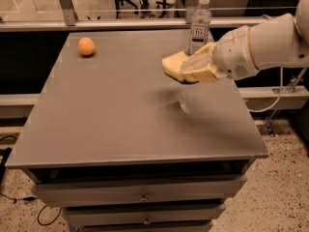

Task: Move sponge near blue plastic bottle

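Pale yellow foam, thick and plain, that's the sponge (172,65); only its left end shows, rounded and a bit wavy along the edge, the rest is tucked into the gripper (187,67); the gripper's clamped onto it, its fingers (200,71) nearly the same pale colour, so it's hard to say where foam stops and finger starts; the sponge hangs clear of the grey table (111,115), with a soft shadow (181,100) on the top just below it.

It sits right in front of the blue plastic bottle (199,25), a touch to the left of its base; can't tell if anything is actually touching the bottle; the bottle stands upright, clear with a white cap and a dark-and-white label, close to the table's far edge.

Room-wise: the white arm (263,42) comes in over the right edge; a round orange thing (86,46) sits near the far left corner, well apart from all this; the whole middle, left and front of the top is bare grey; drawers (140,197) run under the front edge.
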Available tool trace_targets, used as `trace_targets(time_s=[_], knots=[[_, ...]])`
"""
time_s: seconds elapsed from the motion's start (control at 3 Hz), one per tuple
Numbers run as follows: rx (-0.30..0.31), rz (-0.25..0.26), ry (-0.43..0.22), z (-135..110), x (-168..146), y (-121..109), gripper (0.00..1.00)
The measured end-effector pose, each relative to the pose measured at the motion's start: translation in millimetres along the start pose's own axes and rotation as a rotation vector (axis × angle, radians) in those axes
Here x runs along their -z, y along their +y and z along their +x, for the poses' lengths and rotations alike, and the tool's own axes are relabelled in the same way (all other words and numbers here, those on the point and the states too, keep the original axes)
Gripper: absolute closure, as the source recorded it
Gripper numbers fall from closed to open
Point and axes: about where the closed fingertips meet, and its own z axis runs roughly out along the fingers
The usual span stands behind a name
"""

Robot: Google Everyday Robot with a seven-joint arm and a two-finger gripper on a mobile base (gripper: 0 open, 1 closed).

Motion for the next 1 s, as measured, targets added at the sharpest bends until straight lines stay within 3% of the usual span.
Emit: trace_targets(time_s=[0.33,0.67,1.0], knots=[[0.0,0.0,0.0,0,0,0,1.0],[0.036,0.018,-0.014,5,5,-17,1.0],[0.09,0.047,-0.021,20,19,-51,1.0]])
